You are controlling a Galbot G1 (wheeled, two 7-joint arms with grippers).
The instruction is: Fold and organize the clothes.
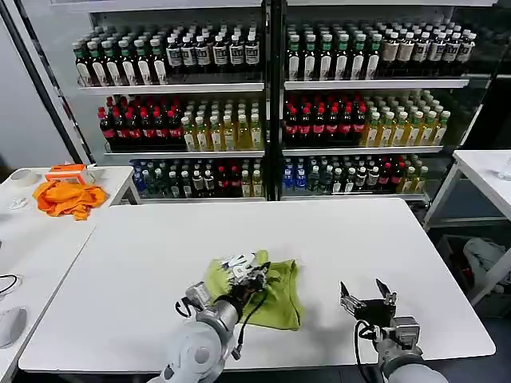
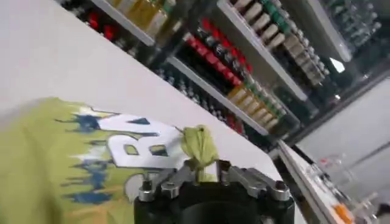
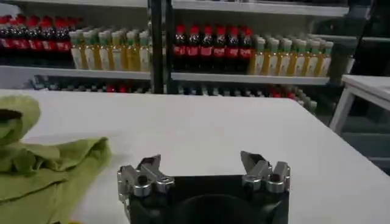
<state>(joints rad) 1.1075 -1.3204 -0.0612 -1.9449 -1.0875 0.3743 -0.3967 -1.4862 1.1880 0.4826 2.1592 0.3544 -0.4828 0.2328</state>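
The clothes are one light yellow-green T-shirt (image 1: 271, 297), lying bunched on the white table (image 1: 239, 239) near its front edge, with its white-and-dark print (image 2: 131, 146) facing up. My left gripper (image 1: 254, 275) is shut on a pinched fold of the shirt (image 2: 198, 146) and holds that fold above the rest of the cloth. My right gripper (image 1: 367, 294) hovers open over bare table to the right of the shirt, nothing between its fingers (image 3: 152, 167). In the right wrist view the shirt (image 3: 49, 167) lies off to one side.
A bright orange cloth (image 1: 68, 198) and an orange box (image 1: 68, 171) lie on a second table (image 1: 32, 239) at the left. Drink shelves (image 1: 271, 104) stand behind. Another white table (image 1: 487, 171) is at the right.
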